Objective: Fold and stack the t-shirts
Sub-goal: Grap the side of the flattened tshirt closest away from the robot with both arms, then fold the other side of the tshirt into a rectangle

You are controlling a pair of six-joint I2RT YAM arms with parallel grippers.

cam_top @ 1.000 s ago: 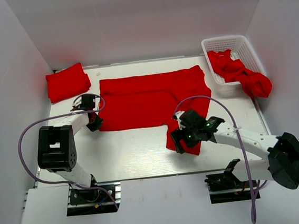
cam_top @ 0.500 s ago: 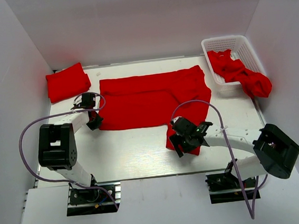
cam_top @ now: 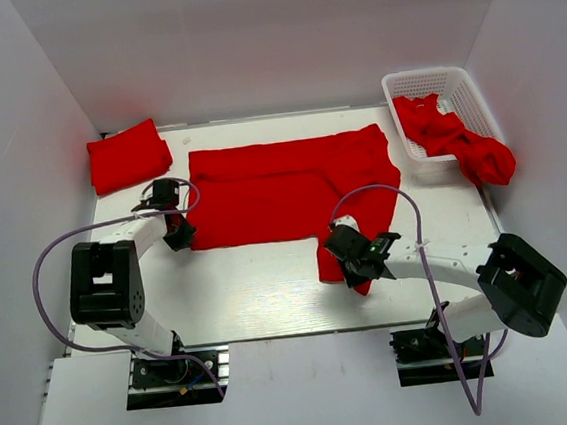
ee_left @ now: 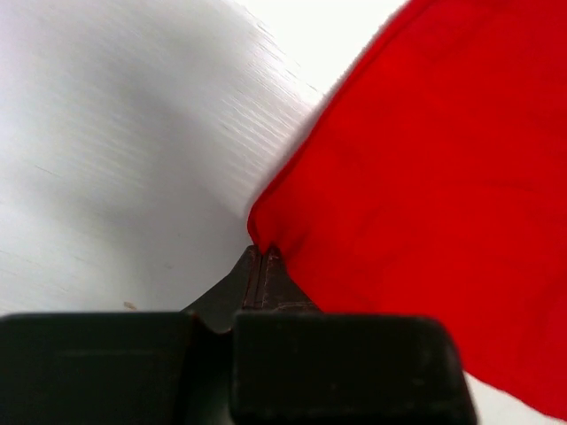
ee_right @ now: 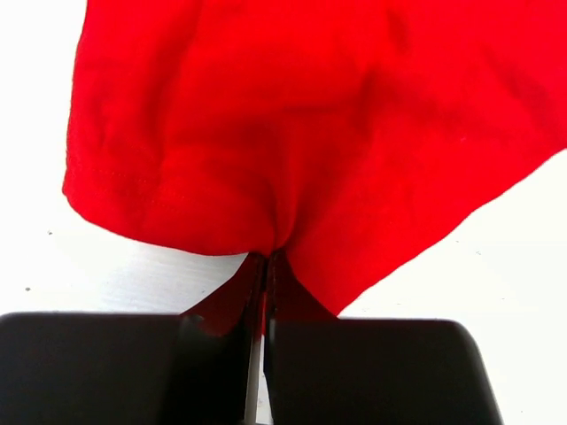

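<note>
A red t-shirt (cam_top: pixel 281 188) lies spread across the middle of the table, partly folded, one sleeve hanging toward the near edge. My left gripper (cam_top: pixel 182 240) is shut on its lower left corner (ee_left: pixel 266 237). My right gripper (cam_top: pixel 353 266) is shut on the near edge of that sleeve (ee_right: pixel 266 177), the cloth puckering at the fingertips. A folded red t-shirt (cam_top: pixel 128 155) rests at the back left. More red t-shirts (cam_top: pixel 457 140) lie crumpled in the white basket (cam_top: pixel 430 81), one spilling over its near rim.
The basket stands at the back right corner. White walls close in the table on three sides. Purple cables (cam_top: pixel 56 249) loop from both arms over the near part of the table.
My right gripper lowered onto the sleeve and closed on its edge; it was open a second ago. The left gripper kept its hold and stayed put.
</note>
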